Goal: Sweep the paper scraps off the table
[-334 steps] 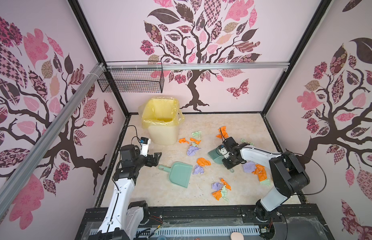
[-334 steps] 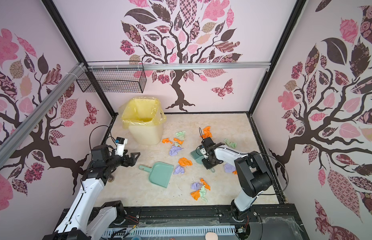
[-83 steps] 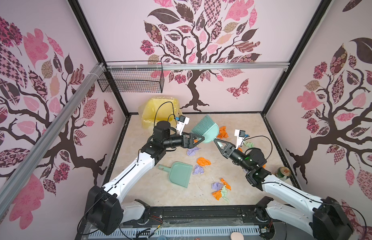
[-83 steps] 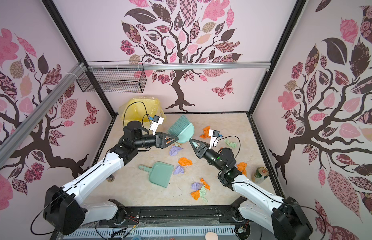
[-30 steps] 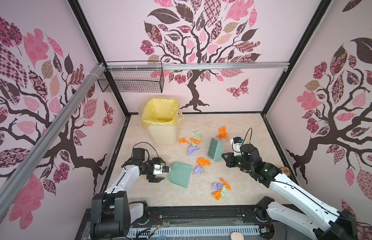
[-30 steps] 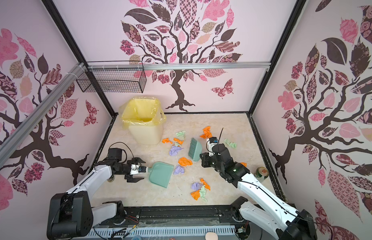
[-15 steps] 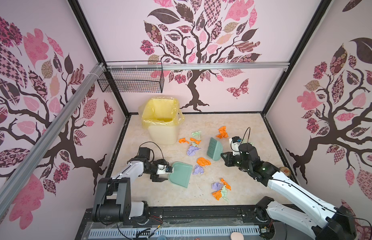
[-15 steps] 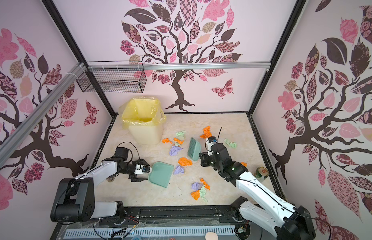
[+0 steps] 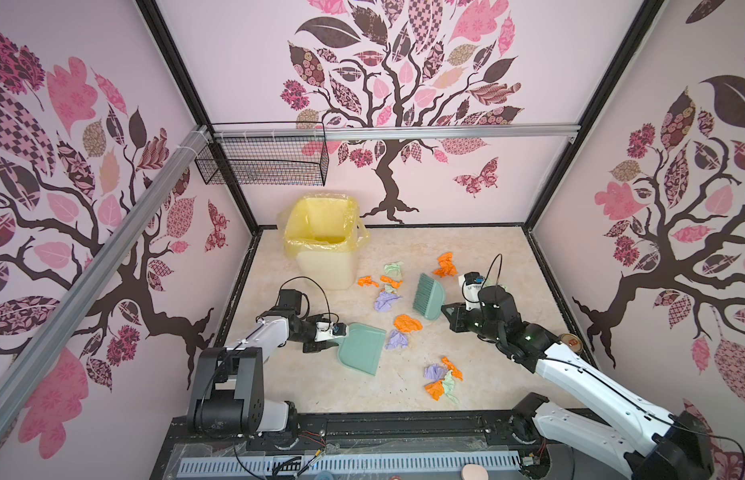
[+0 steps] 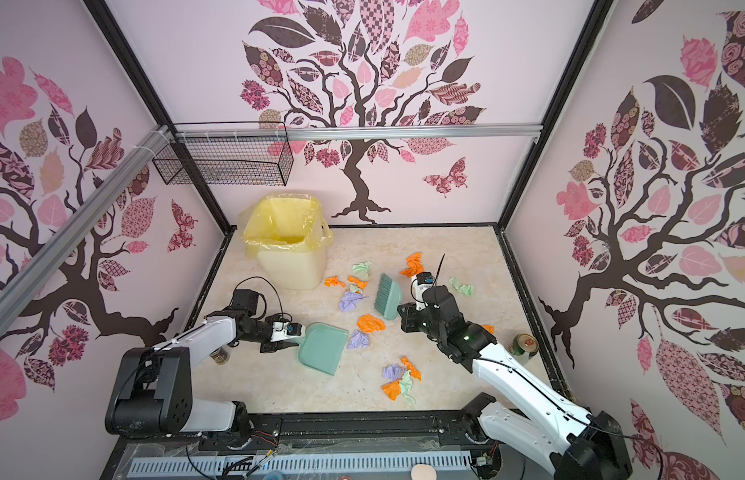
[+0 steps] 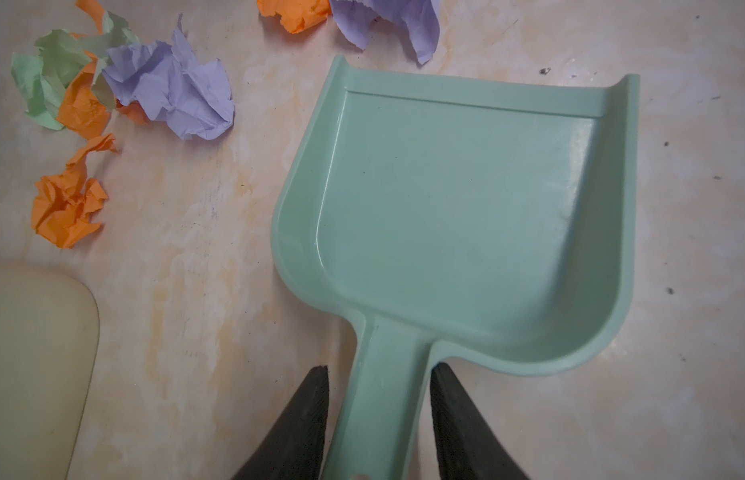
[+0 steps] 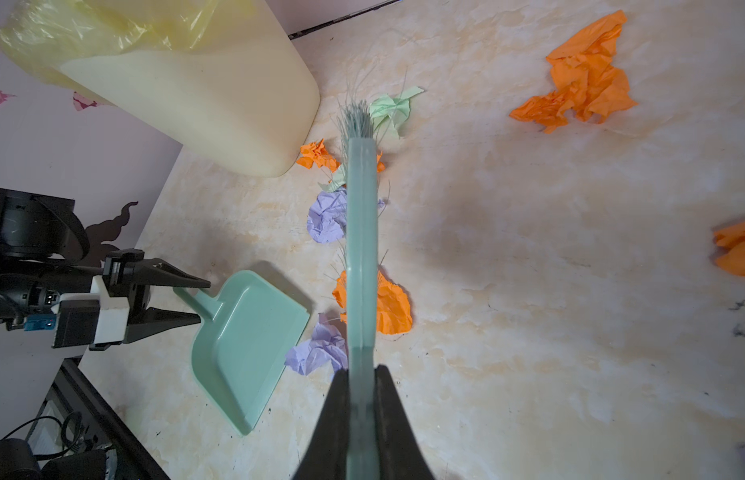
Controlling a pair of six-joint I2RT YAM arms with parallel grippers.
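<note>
Our left gripper (image 9: 339, 336) has slid rightward to the dustpan (image 9: 361, 348) handle, left of frame centre in both top views, and its jaws have narrowed around it; one finger (image 11: 450, 415) now touches.

The paper scraps (image 9: 407, 323) are small crumpled wads of orange, lilac and pale green, scattered loosely over the middle of the beige marbled counter (image 9: 483, 249). One mixed clump lies nearer the front edge.
</note>
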